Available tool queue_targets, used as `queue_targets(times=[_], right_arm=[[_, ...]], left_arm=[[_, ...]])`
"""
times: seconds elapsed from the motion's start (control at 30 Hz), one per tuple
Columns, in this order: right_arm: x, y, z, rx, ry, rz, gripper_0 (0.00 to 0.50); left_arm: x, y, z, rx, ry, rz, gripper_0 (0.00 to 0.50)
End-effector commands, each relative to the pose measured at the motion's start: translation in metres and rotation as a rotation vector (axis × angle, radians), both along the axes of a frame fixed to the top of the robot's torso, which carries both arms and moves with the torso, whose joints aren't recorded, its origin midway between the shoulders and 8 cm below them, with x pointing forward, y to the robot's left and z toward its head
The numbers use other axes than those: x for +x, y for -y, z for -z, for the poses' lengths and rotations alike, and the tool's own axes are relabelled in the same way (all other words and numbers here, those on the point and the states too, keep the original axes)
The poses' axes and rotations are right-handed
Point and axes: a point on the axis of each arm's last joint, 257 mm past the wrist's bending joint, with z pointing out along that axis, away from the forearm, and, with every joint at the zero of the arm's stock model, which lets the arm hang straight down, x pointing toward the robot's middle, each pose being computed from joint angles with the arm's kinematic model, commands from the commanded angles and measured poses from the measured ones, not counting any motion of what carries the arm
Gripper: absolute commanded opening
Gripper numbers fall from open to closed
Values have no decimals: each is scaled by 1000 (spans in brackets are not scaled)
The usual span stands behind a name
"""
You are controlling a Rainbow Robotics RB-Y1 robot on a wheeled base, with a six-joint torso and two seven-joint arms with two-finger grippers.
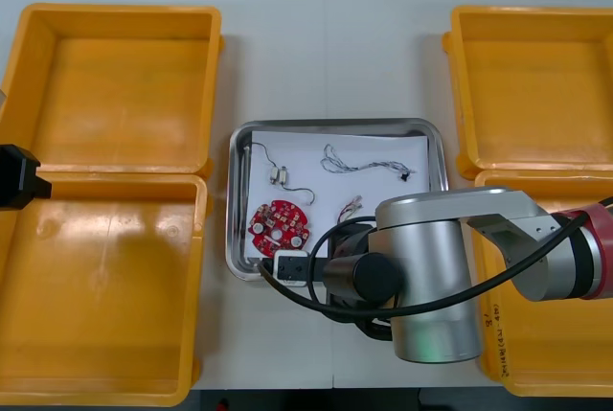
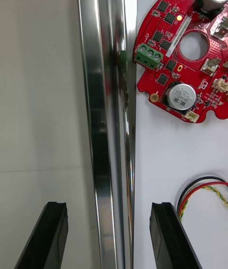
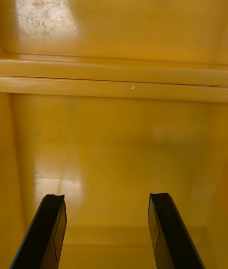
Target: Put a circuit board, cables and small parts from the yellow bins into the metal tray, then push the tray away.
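**Item 1, nearest you:** right gripper, at the near rim of the metal tray. Its fingers are released and stand apart, gripping nothing. You see one finger over the bare table and the other over the tray's white lining, with the rim running between them.

**Item 2:** red and yellow cable, looped on the lining just beside the inner finger.

**Item 3:** round red circuit board, flat in the tray's near left corner, near that cable.

**Item 4:** left gripper, at the table's left edge. Its fingers are spread and empty. You find it hanging over the left yellow bins, where their two rims meet.

**Item 5:** small metal part with thin leads, farther in, in the tray's left half.

**Item 6:** thin twisted cable, strung across the tray's far right.

**Item 7:** right yellow bins, two in a row. The right arm crosses the near one.
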Motion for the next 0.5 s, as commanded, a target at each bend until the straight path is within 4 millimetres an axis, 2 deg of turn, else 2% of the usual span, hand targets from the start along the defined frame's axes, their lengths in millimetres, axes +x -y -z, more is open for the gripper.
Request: queue_targets(times=[0.03,0.5], right_arm=[[7,-3,-4,-25,42,-59,500],[2,3,13,-14,44,-38,500]], left_arm=[[-4,-14,-15,84,24,61,500],[-4,-14,-15,84,24,61,500]])
